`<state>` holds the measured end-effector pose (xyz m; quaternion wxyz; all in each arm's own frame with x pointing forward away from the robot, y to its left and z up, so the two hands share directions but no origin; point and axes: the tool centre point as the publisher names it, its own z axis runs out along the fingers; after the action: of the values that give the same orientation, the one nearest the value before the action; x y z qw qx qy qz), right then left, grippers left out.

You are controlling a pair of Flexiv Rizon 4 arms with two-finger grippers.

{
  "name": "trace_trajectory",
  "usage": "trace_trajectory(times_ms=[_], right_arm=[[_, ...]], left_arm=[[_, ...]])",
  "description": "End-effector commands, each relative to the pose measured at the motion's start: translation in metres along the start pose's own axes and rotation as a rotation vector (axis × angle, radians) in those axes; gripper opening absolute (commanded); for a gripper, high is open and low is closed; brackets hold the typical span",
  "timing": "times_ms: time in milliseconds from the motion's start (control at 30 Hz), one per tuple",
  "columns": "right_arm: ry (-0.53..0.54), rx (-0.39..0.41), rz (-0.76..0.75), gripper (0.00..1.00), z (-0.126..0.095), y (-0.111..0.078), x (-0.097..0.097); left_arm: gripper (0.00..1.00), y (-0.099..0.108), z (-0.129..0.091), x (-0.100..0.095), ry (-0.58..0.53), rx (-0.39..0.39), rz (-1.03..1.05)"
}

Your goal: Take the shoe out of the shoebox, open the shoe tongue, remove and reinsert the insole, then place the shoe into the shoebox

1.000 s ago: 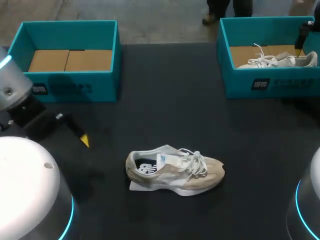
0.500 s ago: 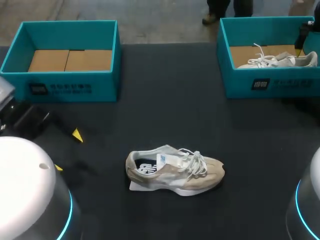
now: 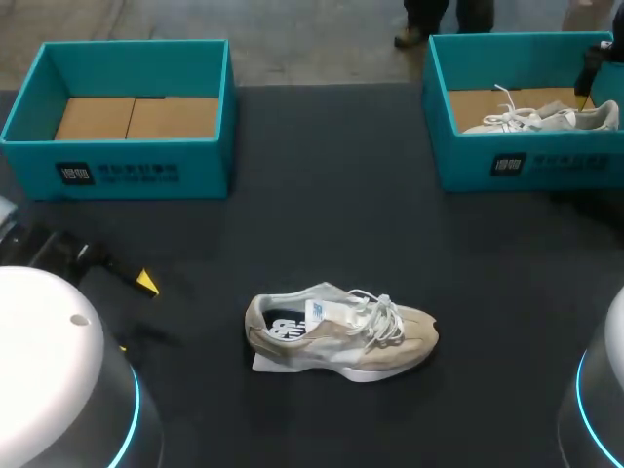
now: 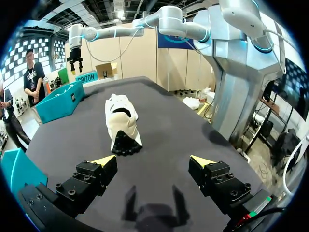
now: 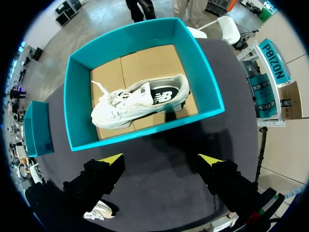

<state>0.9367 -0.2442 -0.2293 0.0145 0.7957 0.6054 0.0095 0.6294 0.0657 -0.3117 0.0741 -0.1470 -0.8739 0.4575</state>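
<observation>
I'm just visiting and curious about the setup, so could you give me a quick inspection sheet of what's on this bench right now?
Surface: dark table, no spills or marks seen.
Job's things: beige shoe lies on the table's middle, apart from both boxes. White shoe lies inside the right box. The left box shows only its cardboard floor.
Clutter: nothing seen.
Grippers: left gripper is open, low over the table, holding nothing, with the beige shoe ahead of it. Right gripper is open, above the right box, holding nothing.
Cables: nothing seen on the table.
Surroundings: nothing seen reaching over the table.
</observation>
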Motion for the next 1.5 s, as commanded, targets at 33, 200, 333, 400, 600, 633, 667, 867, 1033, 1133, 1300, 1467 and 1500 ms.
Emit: trace_trajectory(times_ms=[33,200,333,400,600,633,667,867,1033,1133,1300,1467,1500], right_arm=[[0.001,-0.002,0.002,1.0,0.0,-0.001,0.0],[0.001,-0.002,0.002,1.0,0.0,-0.001,0.0],[0.001,-0.002,0.002,1.0,0.0,-0.001,0.0],[0.001,-0.002,0.002,1.0,0.0,-0.001,0.0],[0.001,-0.002,0.002,1.0,0.0,-0.001,0.0],[0.001,-0.002,0.002,1.0,0.0,-0.001,0.0],[0.001,-0.002,0.002,1.0,0.0,-0.001,0.0],[0.001,-0.002,0.002,1.0,0.0,-0.001,0.0],[0.001,-0.002,0.002,1.0,0.0,-0.001,0.0],[0.001,-0.002,0.002,1.0,0.0,-0.001,0.0],[0.001,-0.002,0.002,1.0,0.0,-0.001,0.0],[0.001,-0.002,0.002,1.0,0.0,-0.001,0.0],[0.001,-0.002,0.002,1.0,0.0,-0.001,0.0]], left_arm=[[1.0,0.002,0.005,0.001,-0.002,-0.012,-0.013],[1.0,0.032,0.016,-0.001,-0.053,0.08,-0.133],[1.0,0.051,0.019,-0.002,-0.082,0.176,-0.187],[1.0,0.056,0.022,-0.001,-0.081,0.188,-0.191],[1.0,0.069,0.03,-0.005,-0.087,0.256,-0.191],[1.0,0.07,0.032,-0.006,-0.1,0.259,-0.199],[1.0,0.072,0.033,-0.007,-0.096,0.284,-0.201],[1.0,0.071,0.04,-0.007,-0.101,0.363,-0.199],[1.0,0.067,0.045,-0.008,-0.126,0.412,-0.196],[1.0,0.063,0.044,-0.009,-0.142,0.434,-0.193],[1.0,0.051,0.041,-0.008,-0.151,0.447,-0.195],[1.0,0.043,0.037,-0.011,-0.131,0.411,-0.213],[1.0,0.043,0.037,-0.011,-0.131,0.411,-0.213]])
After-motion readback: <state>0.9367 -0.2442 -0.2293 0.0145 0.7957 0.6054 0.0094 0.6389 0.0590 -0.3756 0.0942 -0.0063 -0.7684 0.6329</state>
